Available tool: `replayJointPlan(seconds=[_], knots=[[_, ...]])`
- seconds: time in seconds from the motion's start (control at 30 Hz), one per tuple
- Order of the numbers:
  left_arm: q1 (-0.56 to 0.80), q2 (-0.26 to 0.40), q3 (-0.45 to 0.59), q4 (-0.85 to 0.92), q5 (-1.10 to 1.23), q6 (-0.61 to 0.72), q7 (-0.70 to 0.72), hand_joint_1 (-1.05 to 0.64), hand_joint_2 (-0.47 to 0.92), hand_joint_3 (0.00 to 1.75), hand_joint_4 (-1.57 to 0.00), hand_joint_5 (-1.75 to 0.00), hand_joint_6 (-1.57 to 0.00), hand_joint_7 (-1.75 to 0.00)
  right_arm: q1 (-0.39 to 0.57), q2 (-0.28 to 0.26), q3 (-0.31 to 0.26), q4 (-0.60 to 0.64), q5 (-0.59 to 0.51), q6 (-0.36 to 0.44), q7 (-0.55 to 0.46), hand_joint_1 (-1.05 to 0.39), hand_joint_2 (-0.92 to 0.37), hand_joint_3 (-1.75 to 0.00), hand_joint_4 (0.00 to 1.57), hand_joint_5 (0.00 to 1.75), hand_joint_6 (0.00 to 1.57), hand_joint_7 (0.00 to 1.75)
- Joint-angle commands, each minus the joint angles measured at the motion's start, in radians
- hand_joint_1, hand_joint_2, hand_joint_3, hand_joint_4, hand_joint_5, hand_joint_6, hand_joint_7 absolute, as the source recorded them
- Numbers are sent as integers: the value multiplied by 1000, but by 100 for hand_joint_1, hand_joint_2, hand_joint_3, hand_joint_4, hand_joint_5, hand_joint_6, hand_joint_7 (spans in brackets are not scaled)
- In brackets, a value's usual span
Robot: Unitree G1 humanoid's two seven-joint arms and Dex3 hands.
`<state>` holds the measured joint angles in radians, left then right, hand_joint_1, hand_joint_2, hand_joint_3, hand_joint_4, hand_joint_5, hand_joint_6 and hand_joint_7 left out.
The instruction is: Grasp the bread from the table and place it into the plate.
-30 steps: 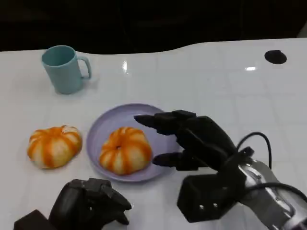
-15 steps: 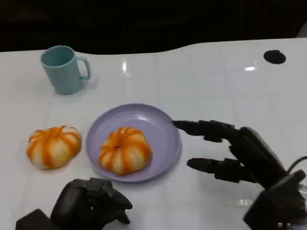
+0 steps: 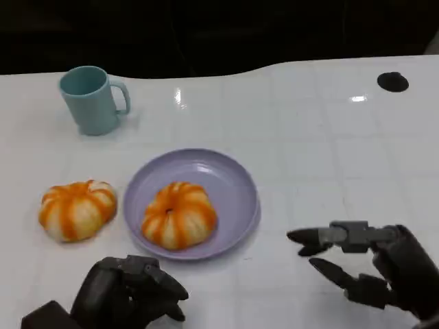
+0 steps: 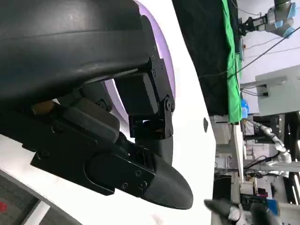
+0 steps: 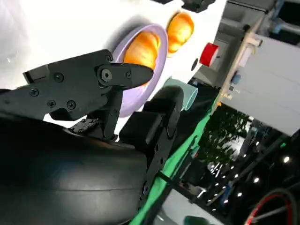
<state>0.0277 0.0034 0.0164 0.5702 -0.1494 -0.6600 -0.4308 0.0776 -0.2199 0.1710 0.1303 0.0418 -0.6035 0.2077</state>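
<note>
White and glossy, the worktop runs back to a dark edge, with a pale teal plastic mug off at about ten o'clock and a small black disc at two o'clock. Near the middle sits the round lavender plate, and one orange-and-white striped pumpkin-shaped bread bun lies inside it; a second striped bun rests on the worktop just beside the plate at nine o'clock. At four o'clock the right hand hangs apart from the plate, fingers spread and holding nothing. At seven o'clock the left hand has its fingers curled in, empty. I'd judge one placing done, and the next move is a reach for the outside bun, probably by the left hand. From the right wrist, a red knob and green cloth appear beyond the worktop.
</note>
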Motion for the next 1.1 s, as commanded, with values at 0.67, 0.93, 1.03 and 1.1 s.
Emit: replayJointPlan(seconds=[0.67, 0.93, 1.03, 1.1], knots=[[44, 30, 2, -54, -16, -2, -8, -105, 89, 0, -125, -94, -134, -59, 74, 67, -49, -23, -45, 10, -2, -23, -68, -79, 74, 173, 74, 130], [40, 29, 1, -55, -23, 1, -13, -105, 89, 0, -125, -94, -134, -59, 73, 69, -56, -30, -43, 40, 9, -23, -65, -85, 75, 174, 74, 131], [39, 29, 1, -56, -21, 5, -11, -105, 89, 0, -125, -94, -134, -59, 69, 68, -58, -24, -54, 29, 6, -24, -65, -85, 75, 173, 74, 130], [39, 30, 0, -56, -19, 0, -9, -105, 89, 0, -125, -94, -134, -59, 68, 68, -58, -23, -51, 30, 8, -23, -65, -84, 75, 172, 74, 130]])
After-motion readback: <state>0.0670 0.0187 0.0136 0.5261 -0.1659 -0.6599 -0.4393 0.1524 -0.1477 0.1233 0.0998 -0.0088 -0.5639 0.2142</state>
